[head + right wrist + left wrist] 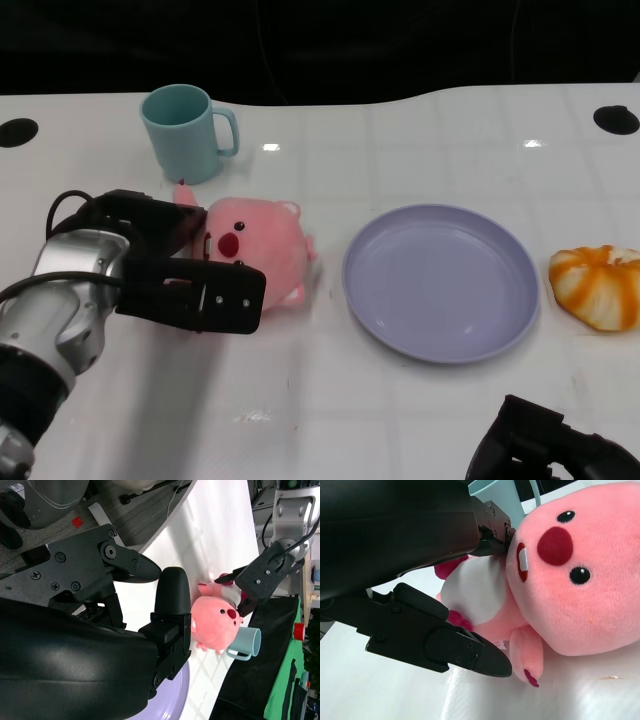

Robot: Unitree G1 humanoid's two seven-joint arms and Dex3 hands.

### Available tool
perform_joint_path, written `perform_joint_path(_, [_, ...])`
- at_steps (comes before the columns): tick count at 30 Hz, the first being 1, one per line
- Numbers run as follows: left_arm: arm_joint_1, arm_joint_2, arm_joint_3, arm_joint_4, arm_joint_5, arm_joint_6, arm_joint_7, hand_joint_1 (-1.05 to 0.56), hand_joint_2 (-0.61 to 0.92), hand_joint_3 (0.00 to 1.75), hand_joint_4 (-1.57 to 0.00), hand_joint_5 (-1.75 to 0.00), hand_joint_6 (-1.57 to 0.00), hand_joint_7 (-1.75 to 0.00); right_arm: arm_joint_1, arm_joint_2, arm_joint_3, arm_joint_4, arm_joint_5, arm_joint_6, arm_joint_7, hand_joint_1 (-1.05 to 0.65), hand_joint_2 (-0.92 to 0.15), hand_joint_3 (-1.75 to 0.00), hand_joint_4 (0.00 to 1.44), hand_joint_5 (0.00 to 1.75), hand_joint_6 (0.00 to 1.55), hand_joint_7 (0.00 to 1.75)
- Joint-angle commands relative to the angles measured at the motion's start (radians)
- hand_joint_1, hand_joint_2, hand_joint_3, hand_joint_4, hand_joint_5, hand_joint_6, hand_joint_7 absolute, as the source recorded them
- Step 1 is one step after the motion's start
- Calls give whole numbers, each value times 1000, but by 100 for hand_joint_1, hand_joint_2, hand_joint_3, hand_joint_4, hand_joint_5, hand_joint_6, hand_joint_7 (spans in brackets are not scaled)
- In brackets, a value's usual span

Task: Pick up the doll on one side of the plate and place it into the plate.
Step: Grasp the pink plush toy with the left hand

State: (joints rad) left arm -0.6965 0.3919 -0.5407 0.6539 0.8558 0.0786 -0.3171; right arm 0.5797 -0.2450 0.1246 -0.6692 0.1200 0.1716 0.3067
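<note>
The left robot hand (190, 270), fingers spread around the soft pink plush doll (262, 250), needed a firm squeeze on its body before lifting toward the round lilac plastic plate (440, 282).

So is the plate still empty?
Empty: the plate shows only bare purple surface. The doll lies on the table beside it, between the left hand's fingers.

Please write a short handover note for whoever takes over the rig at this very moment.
Left hand: fingers apart around the pink plush doll, one on each side; a closed grip is not evident, and the doll lies on the table.
Right hand: low near the table's front edge, holding nothing.
Purple plate: empty, right of the doll.
Teal mug behind the doll; orange-and-white plush beyond the plate.
Done: approach. Left: grip, lift, place on plate.
</note>
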Motion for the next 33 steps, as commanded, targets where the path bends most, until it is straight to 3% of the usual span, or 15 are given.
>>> perform_joint_path(1, [-7, -26, -27, 97, -4, -25, 33, -62, 91, 0, -15, -11, -24, -1, 6, -9, -3, 2, 7, -14, 6, -17, -75, -82, 64, 175, 43, 169])
perform_joint_path(9, [-36, -94, -53, 327, -12, -58, 253, -40, 92, 8, -45, -12, -41, -3, 13, -8, 2, -3, -3, -19, 7, -18, -75, -81, 63, 175, 44, 169])
perform_joint_path(11, [-23, -95, -35, 357, -34, -96, 346, -31, 92, 10, -67, -19, -60, -8, 15, -9, 4, -8, -7, -17, 5, -17, -75, -81, 63, 175, 44, 170])
perform_joint_path(12, [-20, -95, -31, 372, -41, -116, 388, -29, 92, 8, -81, -27, -72, -10, 16, -9, 5, -9, -8, -17, 5, -17, -75, -81, 64, 175, 44, 170])
perform_joint_path(13, [-18, -97, -27, 388, -50, -133, 422, -29, 92, 6, -86, -53, -86, -7, 17, -8, 5, -9, -8, -18, 5, -17, -75, -81, 64, 175, 44, 170])
perform_joint_path(15, [-20, -97, -35, 416, -48, -151, 468, -28, 92, 7, -79, -123, -101, -5, 18, -5, 7, -8, -6, -20, 5, -17, -75, -82, 64, 175, 44, 170])
perform_joint_path(17, [-22, -98, -38, 436, -47, -160, 499, -29, 92, 10, -76, -164, -115, -9, 16, -6, 9, -9, -8, -18, 4, -17, -75, -82, 64, 175, 44, 170])
perform_joint_path(22, [-16, -91, -35, 443, -54, -179, 543, -29, 92, 26, -70, -174, -118, -13, 12, -6, 10, -7, -7, -23, 4, -17, -75, -82, 65, 175, 44, 170])
perform_joint_path(23, [-10, -88, -32, 440, -58, -186, 558, -28, 92, 27, -72, -174, -109, -37, 12, -6, 11, -7, -8, -26, 4, -17, -75, -82, 65, 175, 44, 170])
perform_joint_path(24, [-6, -87, -30, 440, -61, -191, 568, -28, 92, 27, -74, -175, -93, -79, 11, -5, 11, -6, -9, -28, 3, -17, -74, -82, 65, 175, 44, 170])
perform_joint_path(25, [-1, -85, -26, 439, -68, -199, 580, -27, 92, 27, -75, -175, -80, -108, 11, -5, 12, -5, -11, -29, 3, -18, -74, -82, 65, 175, 44, 170])
perform_joint_path(28, [16, -79, -14, 431, -88, -219, 612, -27, 92, 28, -75, -175, -70, -133, 10, -7, 12, -5, -11, -27, 3, -18, -74, -82, 65, 175, 44, 170])
perform_joint_path(29, [22, -77, -8, 426, -97, -230, 624, -25, 92, 28, -78, -175, -62, -156, 9, -6, 12, -3, -10, -29, 4, -18, -74, -82, 65, 175, 44, 170])
perform_joint_path(30, [31, -73, 3, 419, -110, -247, 636, -24, 92, 28, -79, -175, -59, -165, 8, -5, 13, -2, -9, -30, 3, -18, -74, -82, 65, 175, 44, 169])
perform_joint_path(33, [55, -63, 44, 377, -155, -265, 644, -22, 92, 29, -83, -175, -60, -174, 4, -2, 18, -3, -15, -26, -2, -18, -75, -82, 65, 175, 44, 169])
